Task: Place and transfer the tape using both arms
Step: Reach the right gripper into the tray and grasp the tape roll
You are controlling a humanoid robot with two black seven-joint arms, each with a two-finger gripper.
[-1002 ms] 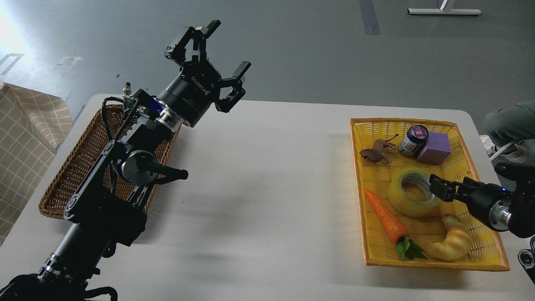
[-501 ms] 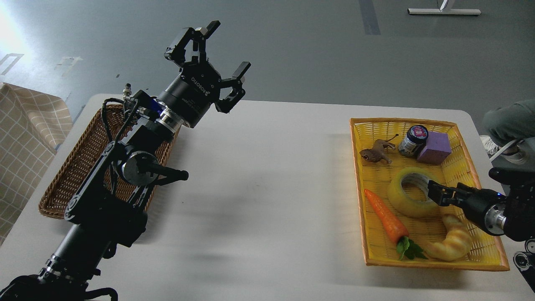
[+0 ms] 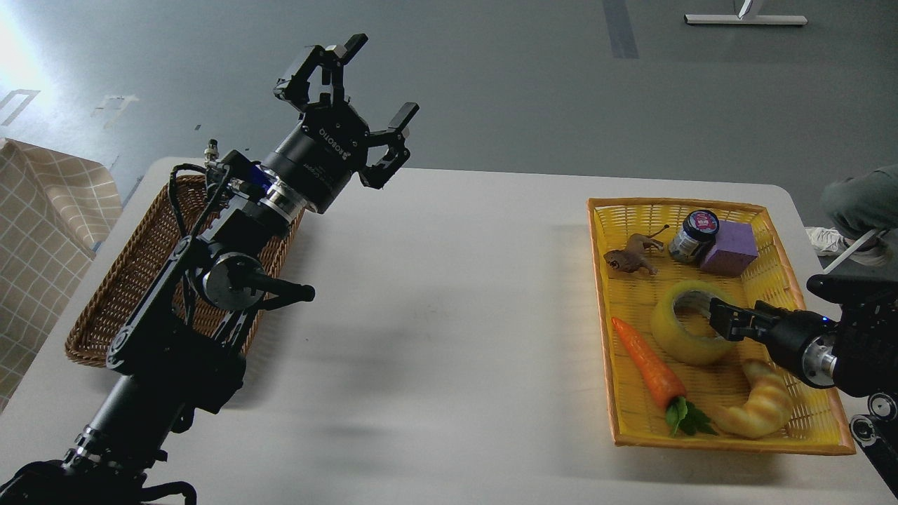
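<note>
The tape (image 3: 668,328), a translucent yellow roll with a grey-white core, lies flat in the middle of the yellow basket (image 3: 602,294) on the right of the table. My right gripper (image 3: 726,319) comes in from the right edge and sits low at the roll's right rim, its dark tips over the core opening. I cannot make out whether its fingers are spread or closed. My left gripper (image 3: 361,81) is open and empty, held high above the table's far left, fingers pointing up and away.
The yellow basket also holds a carrot (image 3: 649,365), a croissant (image 3: 761,407), a small jar (image 3: 694,235), a purple block (image 3: 729,247) and a brown toy animal (image 3: 631,256). A brown wicker basket (image 3: 133,273) stands at the left, partly behind my left arm.
My right gripper has moved only slightly left and down, and is still at the tape's right rim. The left arm has barely moved.
</note>
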